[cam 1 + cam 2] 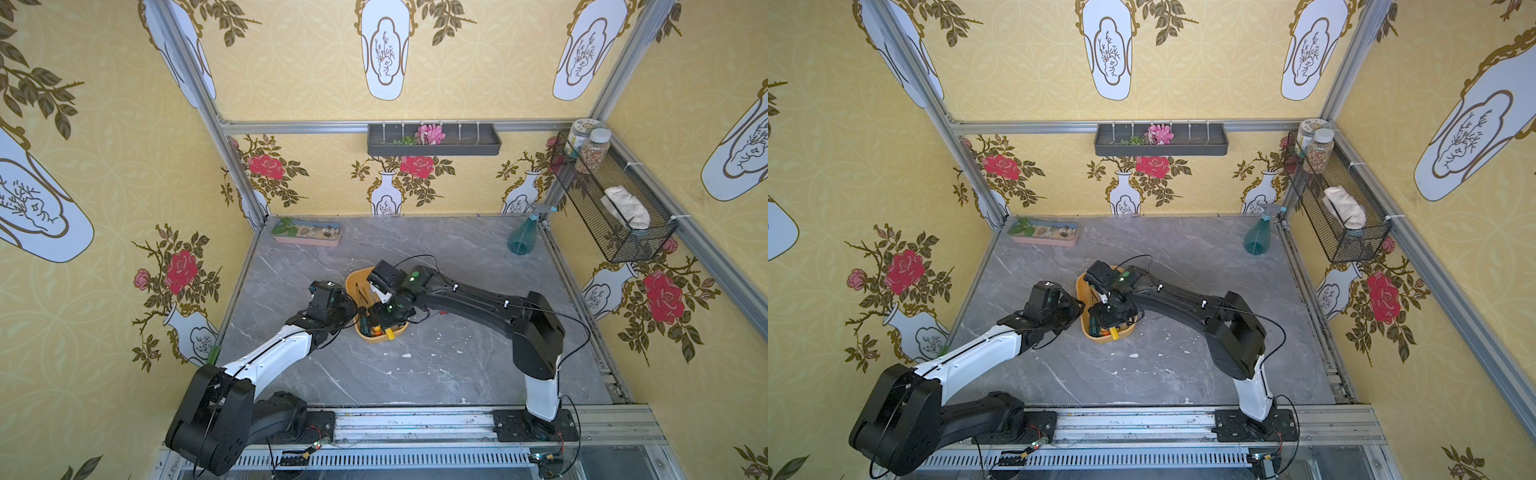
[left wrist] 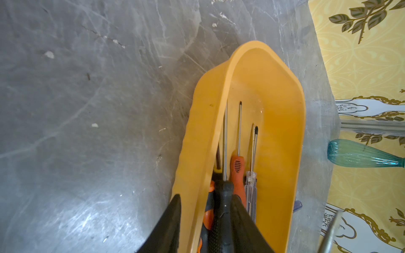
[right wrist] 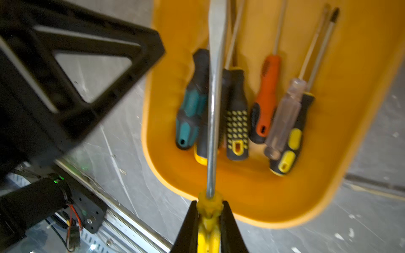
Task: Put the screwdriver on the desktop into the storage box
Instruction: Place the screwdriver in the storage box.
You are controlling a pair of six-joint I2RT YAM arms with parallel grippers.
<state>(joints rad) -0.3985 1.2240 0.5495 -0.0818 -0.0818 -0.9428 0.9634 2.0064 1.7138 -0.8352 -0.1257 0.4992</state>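
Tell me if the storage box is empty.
No, the storage box holds several screwdrivers lying side by side, among them an orange-handled screwdriver and a teal-handled screwdriver.

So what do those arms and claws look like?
Both are glossy black with white shells: the left arm has a white middle link, the right arm a white base post. Thin black cables loop alongside. The left claw and right claw have tapered black fingers.
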